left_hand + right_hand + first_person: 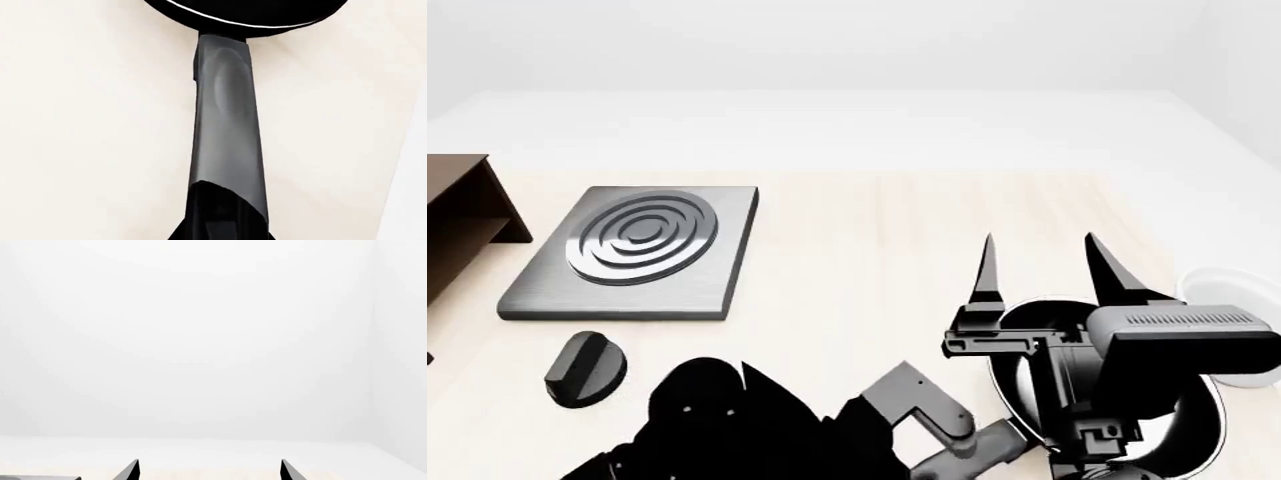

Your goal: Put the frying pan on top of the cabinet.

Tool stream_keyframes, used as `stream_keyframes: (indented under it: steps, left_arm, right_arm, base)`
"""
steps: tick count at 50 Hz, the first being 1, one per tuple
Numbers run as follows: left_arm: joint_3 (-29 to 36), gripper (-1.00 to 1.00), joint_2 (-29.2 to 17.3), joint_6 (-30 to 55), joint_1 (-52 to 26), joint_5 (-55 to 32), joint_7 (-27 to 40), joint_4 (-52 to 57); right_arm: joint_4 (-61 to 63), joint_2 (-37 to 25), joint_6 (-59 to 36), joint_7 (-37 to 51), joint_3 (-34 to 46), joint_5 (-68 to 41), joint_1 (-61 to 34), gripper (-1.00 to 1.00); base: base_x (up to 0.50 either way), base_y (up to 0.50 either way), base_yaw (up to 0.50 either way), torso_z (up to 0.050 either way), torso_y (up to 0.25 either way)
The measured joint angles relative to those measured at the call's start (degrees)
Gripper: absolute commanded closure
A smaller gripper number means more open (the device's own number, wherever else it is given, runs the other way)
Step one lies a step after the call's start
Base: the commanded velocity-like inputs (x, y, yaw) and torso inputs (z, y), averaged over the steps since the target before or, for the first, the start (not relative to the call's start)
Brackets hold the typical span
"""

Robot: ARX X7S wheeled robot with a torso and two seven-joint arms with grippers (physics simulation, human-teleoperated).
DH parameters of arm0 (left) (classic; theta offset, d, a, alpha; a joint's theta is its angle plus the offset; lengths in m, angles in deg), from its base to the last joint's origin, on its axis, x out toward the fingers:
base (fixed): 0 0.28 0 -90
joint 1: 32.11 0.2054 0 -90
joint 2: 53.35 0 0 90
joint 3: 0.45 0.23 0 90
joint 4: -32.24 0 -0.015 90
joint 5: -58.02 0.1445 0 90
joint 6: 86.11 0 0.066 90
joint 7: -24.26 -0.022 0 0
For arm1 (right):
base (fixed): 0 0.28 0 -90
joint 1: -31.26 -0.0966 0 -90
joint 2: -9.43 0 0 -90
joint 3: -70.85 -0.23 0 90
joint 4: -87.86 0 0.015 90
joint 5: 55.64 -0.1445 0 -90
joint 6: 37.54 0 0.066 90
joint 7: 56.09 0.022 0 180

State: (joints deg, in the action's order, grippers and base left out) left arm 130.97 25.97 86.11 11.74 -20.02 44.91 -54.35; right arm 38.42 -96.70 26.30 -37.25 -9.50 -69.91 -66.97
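The frying pan (1188,425) lies at the front right of the table, mostly hidden behind my right gripper. In the left wrist view its long grey handle (227,125) runs from the black pan rim (247,12) into my left gripper (223,222), which is shut on the handle's end. In the head view the left gripper (941,435) sits just left of the pan. My right gripper (1041,262) is open and empty above the pan, its fingertips (133,469) pointing away. The brown cabinet (461,215) stands at the far left edge, only partly in view.
A grey square hob (641,245) with concentric rings lies left of centre, next to the cabinet. A small black knob-like object (585,368) sits in front of the hob. A white bowl (1228,290) stands at the right edge, beside the pan.
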Motion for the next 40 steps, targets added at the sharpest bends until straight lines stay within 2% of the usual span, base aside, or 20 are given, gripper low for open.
stream_keyframes:
  steps: [9,20,32,40]
  left_arm:
    - [-4.3,1.0,-2.0,-2.3,-2.6,-4.1,4.7,0.3]
    - [-13.3,1.0,-9.1,-6.1,-3.6,-3.6,13.0,5.1]
    - [-20.5,1.0,-14.7,-10.4,-5.0,-1.8,15.0,3.2]
    - [-23.5,1.0,-16.1,-10.7,-11.8,-3.3,17.6,-2.2]
  right_arm:
    - [0.3,-0.3,0.0,0.2,-0.1,-0.3,0.0,-1.0]
    - [1.1,-0.7,-0.1,0.7,-0.1,-0.6,0.2,-1.0]
    - [1.5,-1.0,0.0,1.1,0.1,-0.7,0.3,-1.0]
    - [1.6,-1.1,-0.1,1.3,0.3,-0.8,0.2,-1.0]
  base:
    - [0.0,0.0,0.0,0.0,0.0]
    - [0.0,0.0,0.0,0.0,0.001]
    - [0.0,0.0,0.0,0.0,0.002]
    - [0.0,0.0,0.0,0.0,0.003]
